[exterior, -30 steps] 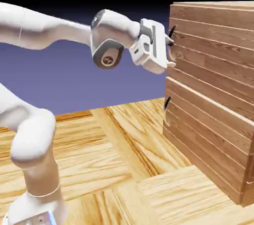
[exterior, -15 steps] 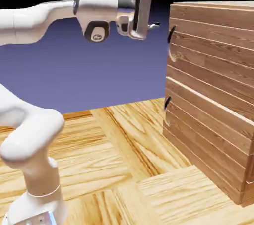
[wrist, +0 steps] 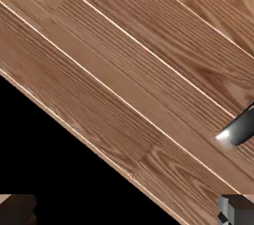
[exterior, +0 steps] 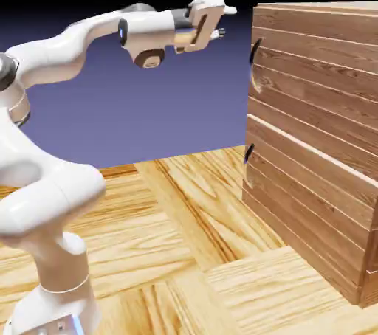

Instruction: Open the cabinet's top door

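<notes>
with jaws spread, the gripper point(exterior: 219, 22) should drop level with the top door point(exterior: 317, 68) handle point(exterior: 255, 51) and straddle it squarely before pulling.

Light honey-coloured parquet floor point(exterior: 184, 252) of square wood-grain blocks laid at alternating angles. Behind it, plain blue-violet backdrop point(exterior: 177, 112), fading to black along the top. Lighting even, no hard shadows.
</notes>
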Available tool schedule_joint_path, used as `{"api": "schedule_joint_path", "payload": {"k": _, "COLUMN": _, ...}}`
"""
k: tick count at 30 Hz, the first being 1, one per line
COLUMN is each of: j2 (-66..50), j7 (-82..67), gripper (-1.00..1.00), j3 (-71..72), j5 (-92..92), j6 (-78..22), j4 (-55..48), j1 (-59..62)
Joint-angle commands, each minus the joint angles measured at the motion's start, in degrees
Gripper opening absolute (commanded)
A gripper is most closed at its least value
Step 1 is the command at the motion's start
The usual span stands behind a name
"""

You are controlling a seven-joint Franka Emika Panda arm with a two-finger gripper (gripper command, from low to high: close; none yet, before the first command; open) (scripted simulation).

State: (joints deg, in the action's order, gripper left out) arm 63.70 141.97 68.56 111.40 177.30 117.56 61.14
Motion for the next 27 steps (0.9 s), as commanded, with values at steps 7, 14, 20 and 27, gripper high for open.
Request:
{"api": "schedule_joint_path", "payload": {"k": 7, "j2": 4.86, "j7": 15.59, "gripper": 0.0, "j3": 10.74, "j5": 17.45, "j6": 0.52, "j4": -6.81, "j1": 9.68}}
{"api": "schedule_joint_path", "payload": {"k": 14, "j2": 5.63, "j7": 20.31, "gripper": 0.0, "j3": 15.63, "j5": 19.9, "j6": 0.29, "j4": -15.61, "j1": 19.78}}
{"api": "schedule_joint_path", "payload": {"k": 20, "j2": 8.34, "j7": 17.8, "gripper": -1.0, "j3": 12.04, "j5": 24.12, "j6": -5.16, "j4": -10.44, "j1": 16.2}}
{"api": "schedule_joint_path", "payload": {"k": 27, "j2": 12.06, "j7": 11.54, "gripper": -1.0, "j3": 5.04, "j5": 30.26, "j6": -16.4, "j4": 4.1, "j1": 5.02}}
